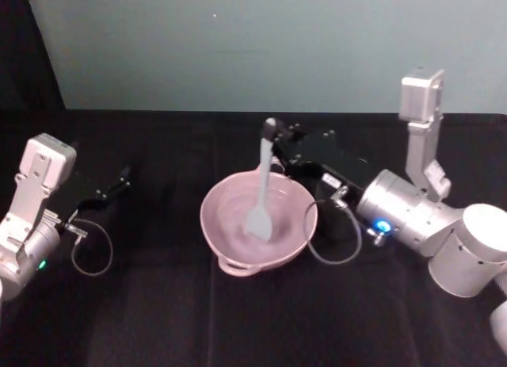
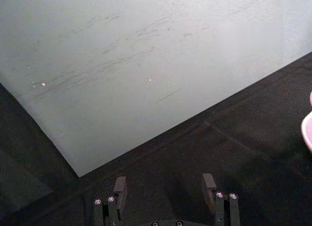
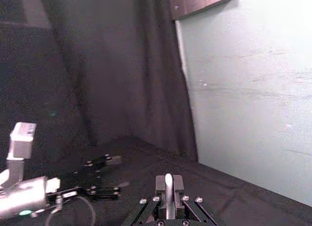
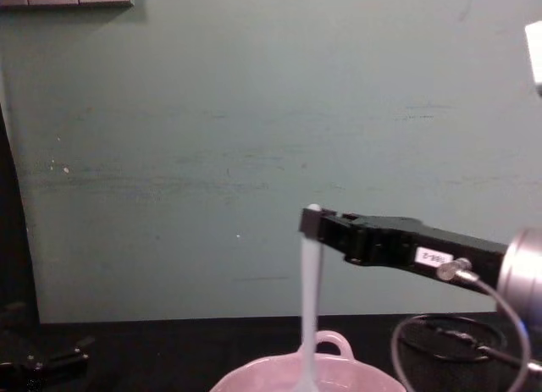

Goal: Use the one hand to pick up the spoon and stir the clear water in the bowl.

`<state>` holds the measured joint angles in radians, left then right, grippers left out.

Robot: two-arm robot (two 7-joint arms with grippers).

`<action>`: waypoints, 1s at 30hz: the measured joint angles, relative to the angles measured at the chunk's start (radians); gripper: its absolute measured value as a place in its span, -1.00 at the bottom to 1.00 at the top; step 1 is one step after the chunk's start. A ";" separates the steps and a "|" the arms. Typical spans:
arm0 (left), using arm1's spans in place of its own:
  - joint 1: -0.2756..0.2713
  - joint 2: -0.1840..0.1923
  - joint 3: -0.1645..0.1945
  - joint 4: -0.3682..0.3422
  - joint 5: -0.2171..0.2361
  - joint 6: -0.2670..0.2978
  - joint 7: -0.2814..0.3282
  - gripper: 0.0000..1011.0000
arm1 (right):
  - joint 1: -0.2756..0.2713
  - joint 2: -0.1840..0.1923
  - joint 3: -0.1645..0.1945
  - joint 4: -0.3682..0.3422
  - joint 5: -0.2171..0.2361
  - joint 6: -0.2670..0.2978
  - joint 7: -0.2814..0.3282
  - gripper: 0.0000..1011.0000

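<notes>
Spoon in hand, stirring apparently under way.
The right gripper (image 1: 273, 134) pinches the spoon (image 1: 260, 202) upright in the clear water (image 1: 236, 221) of the mid-table (image 1: 158, 319) bowl (image 1: 205, 217); the left gripper (image 1: 119, 181) rests spread near the left edge.

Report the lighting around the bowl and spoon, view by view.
Head view: the bowl shows soft sheen; black cloth swallows shadows under it. Chest view: the spoon, held by the right gripper, reads bright against the evenly lit wall. Left wrist view: idle left gripper over that cloth.
</notes>
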<state>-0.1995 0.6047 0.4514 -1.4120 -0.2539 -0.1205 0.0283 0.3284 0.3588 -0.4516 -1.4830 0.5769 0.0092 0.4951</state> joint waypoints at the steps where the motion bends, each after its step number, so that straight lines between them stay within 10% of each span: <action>1: 0.000 0.000 0.000 0.000 0.000 0.000 0.000 1.00 | 0.002 -0.003 -0.006 0.000 -0.001 0.001 0.002 -0.81; 16: 0.000 0.000 0.000 0.000 0.000 0.000 0.000 1.00 | 0.089 -0.084 -0.068 0.096 -0.016 -0.009 0.021 -0.81; 30: 0.000 0.000 0.000 0.000 0.000 0.000 0.000 1.00 | 0.140 -0.094 -0.029 0.187 -0.027 -0.033 -0.003 -0.81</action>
<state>-0.1995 0.6047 0.4514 -1.4120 -0.2539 -0.1205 0.0283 0.4686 0.2649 -0.4804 -1.2957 0.5501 -0.0242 0.4921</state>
